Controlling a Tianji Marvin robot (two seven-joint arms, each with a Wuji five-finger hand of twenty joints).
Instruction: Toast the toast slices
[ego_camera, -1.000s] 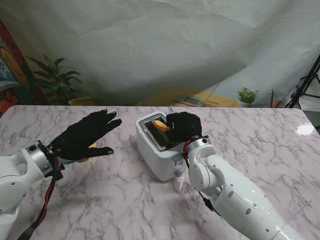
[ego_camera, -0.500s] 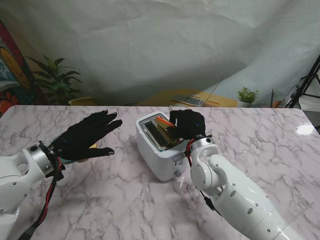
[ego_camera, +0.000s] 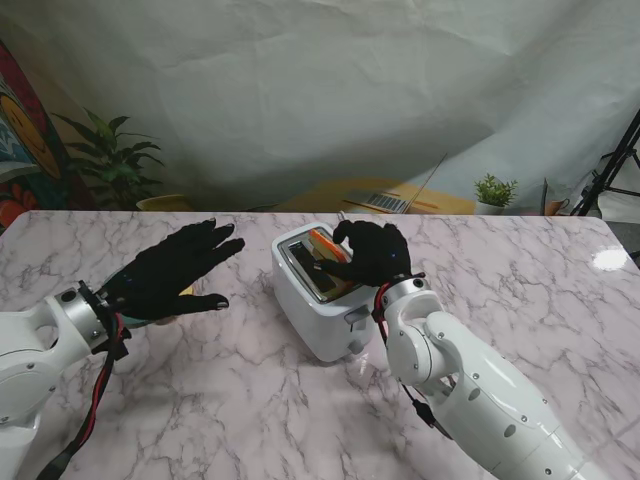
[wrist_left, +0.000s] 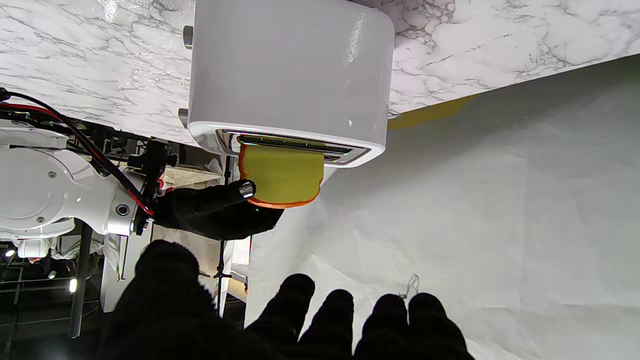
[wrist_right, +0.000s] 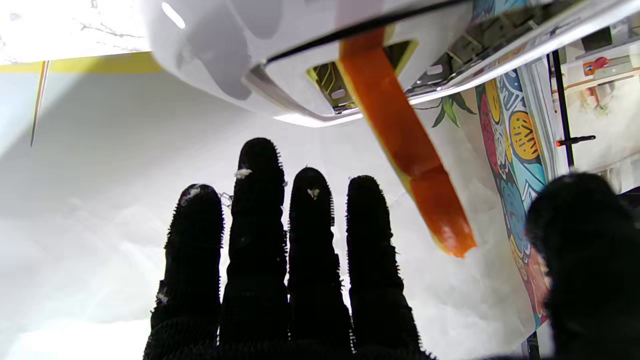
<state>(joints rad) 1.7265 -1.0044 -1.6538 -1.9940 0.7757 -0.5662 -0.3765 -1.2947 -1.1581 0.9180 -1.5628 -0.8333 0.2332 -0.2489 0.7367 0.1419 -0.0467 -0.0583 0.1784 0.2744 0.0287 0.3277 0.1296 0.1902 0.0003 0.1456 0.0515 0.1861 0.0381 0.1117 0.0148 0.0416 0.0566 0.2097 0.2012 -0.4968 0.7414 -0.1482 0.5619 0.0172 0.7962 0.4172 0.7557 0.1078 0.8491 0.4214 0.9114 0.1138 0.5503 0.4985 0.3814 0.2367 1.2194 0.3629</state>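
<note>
the fingers (ego_camera: 340, 262) of the right hand (ego_camera: 368, 250) curl over the top of the white toaster (ego_camera: 318, 292), right by the toast slice (ego_camera: 322, 243) that sticks up out of the slot. from the stand's view i cannot tell if they pinch it or only touch it. the left hand (ego_camera: 170, 268) hangs flat over the desk (ego_camera: 230, 400), well apart on the left, fingers spread, holding nothing.

in the left wrist view, the slice (wrist_left: 280, 175) pokes half out of the slot, and one fingertip (wrist_left: 246, 189) of the right hand touches its edge.

in the right wrist view, the slice (wrist_right: 405, 145) leans crooked in the slot, its long side slanting away from the toaster. the four fingers (wrist_right: 280, 250) are straight and close together, thumb apart, not closed on it.

the right hand is nearer, so i think it should push the slice down along the slot.
</note>
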